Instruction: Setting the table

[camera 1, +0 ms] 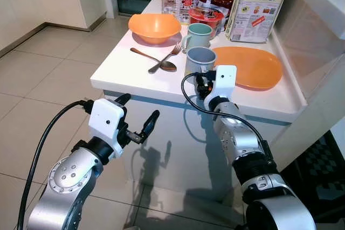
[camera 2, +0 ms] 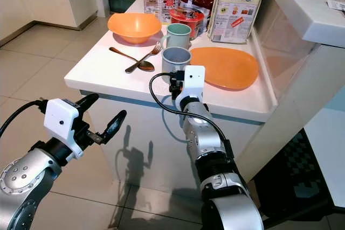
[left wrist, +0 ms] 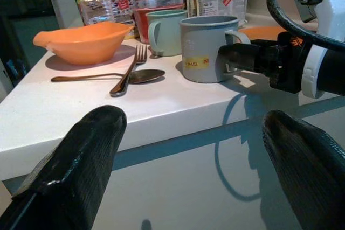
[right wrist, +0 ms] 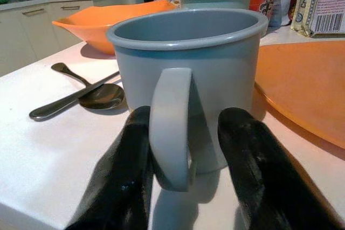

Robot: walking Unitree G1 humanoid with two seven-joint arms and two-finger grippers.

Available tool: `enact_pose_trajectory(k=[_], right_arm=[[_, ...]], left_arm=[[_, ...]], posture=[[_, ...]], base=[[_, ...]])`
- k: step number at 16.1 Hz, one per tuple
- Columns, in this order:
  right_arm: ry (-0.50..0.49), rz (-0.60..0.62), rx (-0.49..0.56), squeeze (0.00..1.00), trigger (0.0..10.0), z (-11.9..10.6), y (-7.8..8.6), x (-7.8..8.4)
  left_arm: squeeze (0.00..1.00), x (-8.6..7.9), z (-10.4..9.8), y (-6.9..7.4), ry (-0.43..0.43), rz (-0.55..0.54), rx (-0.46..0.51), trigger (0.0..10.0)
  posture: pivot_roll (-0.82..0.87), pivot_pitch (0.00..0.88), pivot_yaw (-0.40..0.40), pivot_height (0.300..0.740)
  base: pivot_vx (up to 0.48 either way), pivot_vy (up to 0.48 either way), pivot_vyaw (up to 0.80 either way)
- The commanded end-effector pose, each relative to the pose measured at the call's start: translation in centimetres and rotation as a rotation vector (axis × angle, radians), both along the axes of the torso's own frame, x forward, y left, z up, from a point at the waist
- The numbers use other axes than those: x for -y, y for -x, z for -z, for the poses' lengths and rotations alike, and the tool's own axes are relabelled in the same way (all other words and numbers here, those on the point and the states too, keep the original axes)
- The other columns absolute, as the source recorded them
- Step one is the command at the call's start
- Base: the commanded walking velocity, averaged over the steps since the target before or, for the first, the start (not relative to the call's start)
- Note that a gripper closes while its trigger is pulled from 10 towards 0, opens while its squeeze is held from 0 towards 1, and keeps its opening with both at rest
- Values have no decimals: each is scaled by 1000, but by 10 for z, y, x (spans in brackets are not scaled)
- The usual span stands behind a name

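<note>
The right tool (right wrist: 186,187) has its fingers either side of the grey mug (right wrist: 188,74) handle on the worktop (camera 1: 124,74), not yet clamped. The left tool (camera 1: 137,117) hangs in front of the edge, fingers wide apart.

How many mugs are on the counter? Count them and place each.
2. A grey mug stands near the counter's front edge beside the orange plate, its handle between the right gripper's fingers. A pale green mug stands behind it.

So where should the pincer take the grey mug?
By the handle: the grey mug stands upright near the table edge, its handle facing the robot. The right pincer already straddles it, coming level from the robot's side, jaws not yet closed.
</note>
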State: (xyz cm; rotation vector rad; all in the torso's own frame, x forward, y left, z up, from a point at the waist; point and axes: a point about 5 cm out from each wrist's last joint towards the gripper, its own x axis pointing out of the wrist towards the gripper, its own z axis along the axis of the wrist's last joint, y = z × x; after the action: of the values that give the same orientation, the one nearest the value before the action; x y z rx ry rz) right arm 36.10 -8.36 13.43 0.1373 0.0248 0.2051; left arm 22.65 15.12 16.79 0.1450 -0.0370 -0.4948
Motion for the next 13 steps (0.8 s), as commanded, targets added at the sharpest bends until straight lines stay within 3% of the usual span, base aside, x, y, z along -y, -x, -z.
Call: enact_pose_trajectory(k=[1,9,13], right_arm=[[-4,7,33,0,0,-8,-4,2],[-31,-13,91,0,0,-17,1,-2],[-1,-1,166,0,0,-29,10,10]], left_arm=[[0,1,-2,0,2,17,5,10000],[0,-2,-2,-1,-13,55,-3,10000],[0,2,-2,-4,-9,81,-4,10000]], posture=[[148,0,-54,740],[164,0,-40,740],[144,0,-30,740]], base=[[0,0,0],[0,0,0],[0,0,0]])
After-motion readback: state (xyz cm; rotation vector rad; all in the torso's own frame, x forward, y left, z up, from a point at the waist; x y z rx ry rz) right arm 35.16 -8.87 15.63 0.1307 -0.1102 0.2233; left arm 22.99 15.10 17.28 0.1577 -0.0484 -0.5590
